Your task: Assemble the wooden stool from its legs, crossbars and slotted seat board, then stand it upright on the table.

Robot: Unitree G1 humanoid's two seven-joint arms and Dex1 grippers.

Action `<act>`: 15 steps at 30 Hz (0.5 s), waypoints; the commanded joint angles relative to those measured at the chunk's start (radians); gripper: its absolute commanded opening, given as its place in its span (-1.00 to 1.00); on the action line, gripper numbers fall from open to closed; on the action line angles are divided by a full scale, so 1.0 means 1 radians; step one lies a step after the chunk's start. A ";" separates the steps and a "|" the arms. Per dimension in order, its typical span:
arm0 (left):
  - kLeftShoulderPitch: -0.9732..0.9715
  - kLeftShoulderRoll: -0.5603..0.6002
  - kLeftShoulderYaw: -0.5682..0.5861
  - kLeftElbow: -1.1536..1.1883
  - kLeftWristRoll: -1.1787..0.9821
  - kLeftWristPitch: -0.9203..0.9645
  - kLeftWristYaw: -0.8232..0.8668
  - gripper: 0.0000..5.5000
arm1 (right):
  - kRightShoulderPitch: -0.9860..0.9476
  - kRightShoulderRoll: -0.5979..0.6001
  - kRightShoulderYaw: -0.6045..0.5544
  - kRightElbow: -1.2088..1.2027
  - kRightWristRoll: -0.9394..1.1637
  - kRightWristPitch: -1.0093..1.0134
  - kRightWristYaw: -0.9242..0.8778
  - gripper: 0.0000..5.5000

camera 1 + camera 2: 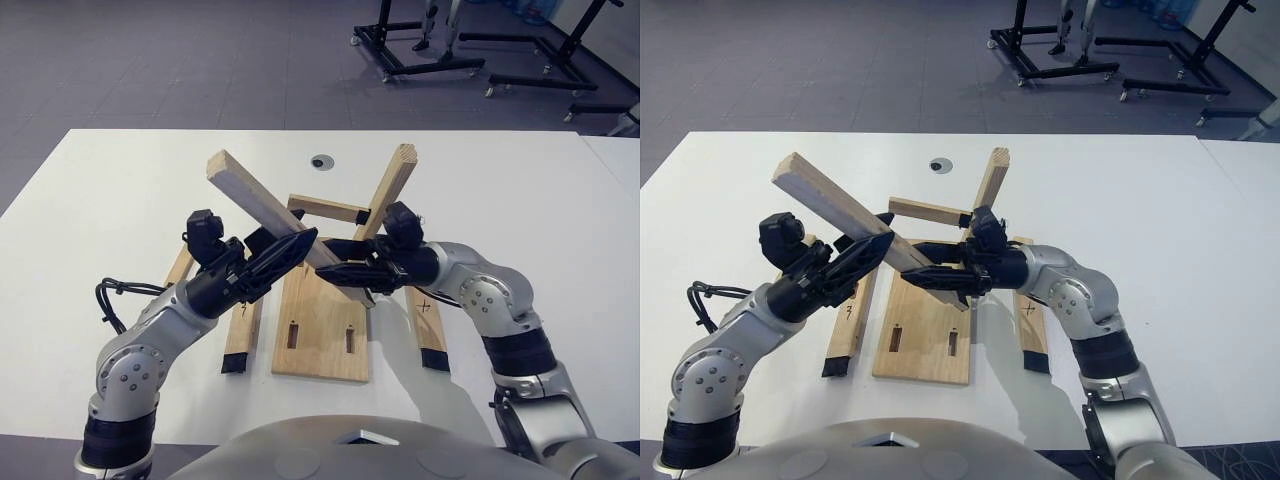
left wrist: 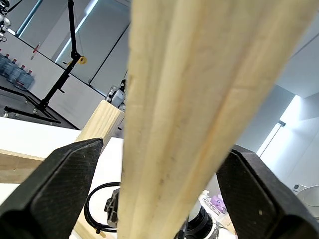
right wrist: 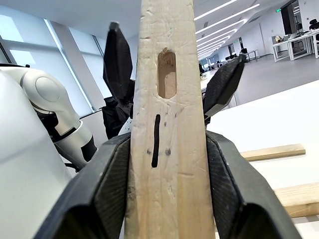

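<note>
Carefully: one leg, two grippers, above the seat board

From the head views, the left fingers (image 1: pixel 280 258) are part open around, and the right fingers (image 1: pixel 352 272) closed on, the same held leg (image 1: pixel 250 190). It slants in the air over the far end of the seat board (image 1: pixel 320 350), which lies flat on the counter (image 1: pixel 120 190). A second leg (image 1: pixel 395 180) leans up just beyond the board with a crossbar (image 1: pixel 322 208) jutting from it. A spare leg (image 1: pixel 243 335) lies just left of the board, and another spare leg (image 1: pixel 428 330) lies just right of it. To do this step well, I judge the held leg should be turned until its slot faces the crossbar's free end. It should then be squared up and pushed straight on, with one grip steadying. The second leg's foot is hidden behind the right fingers.

From the left wrist, both pads stand open at the leg's sides, and the joint beyond the wood cannot be made out.

From the right wrist, the fingers clamp the leg just below an oval mortise (image 3: pixel 167 73). Whether anything sits inside it is hard to tell.
</note>
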 commanded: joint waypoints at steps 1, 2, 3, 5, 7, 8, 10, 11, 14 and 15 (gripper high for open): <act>-0.001 -0.002 -0.004 -0.014 0.005 -0.004 0.003 0.42 | -0.020 0.007 0.017 0.007 -0.015 0.012 0.001 -0.27; -0.004 -0.003 -0.005 -0.013 0.003 -0.004 0.003 0.42 | -0.019 0.009 0.020 0.007 -0.017 0.013 0.000 -0.27; -0.007 -0.002 -0.006 -0.012 0.002 -0.003 0.003 0.42 | -0.016 0.010 0.024 0.007 -0.018 0.014 0.001 -0.27; -0.010 -0.001 -0.007 -0.011 0.002 -0.001 0.002 0.42 | -0.014 0.011 0.027 0.009 -0.019 0.017 0.002 -0.27; -0.008 0.002 -0.007 -0.012 0.001 0.000 -0.001 0.42 | -0.016 0.015 0.025 0.012 -0.017 0.019 0.000 -0.27; -0.007 0.003 -0.007 -0.013 0.001 0.001 -0.002 0.42 | -0.019 0.017 0.022 0.014 -0.015 0.020 -0.004 -0.27; -0.005 0.004 -0.007 -0.013 0.000 0.001 -0.006 0.35 | -0.021 0.019 0.018 0.020 -0.015 0.018 -0.006 -0.27; -0.004 0.003 -0.007 -0.012 0.000 0.001 -0.007 0.29 | -0.021 0.019 0.018 0.022 -0.017 0.017 -0.006 -0.27; -0.003 0.001 -0.008 -0.011 -0.001 -0.001 -0.014 0.13 | -0.020 0.017 0.019 0.022 -0.023 0.015 -0.003 -0.27; -0.003 0.000 -0.008 -0.011 0.000 -0.002 -0.016 0.09 | -0.021 0.016 0.018 0.024 -0.025 0.015 -0.002 -0.27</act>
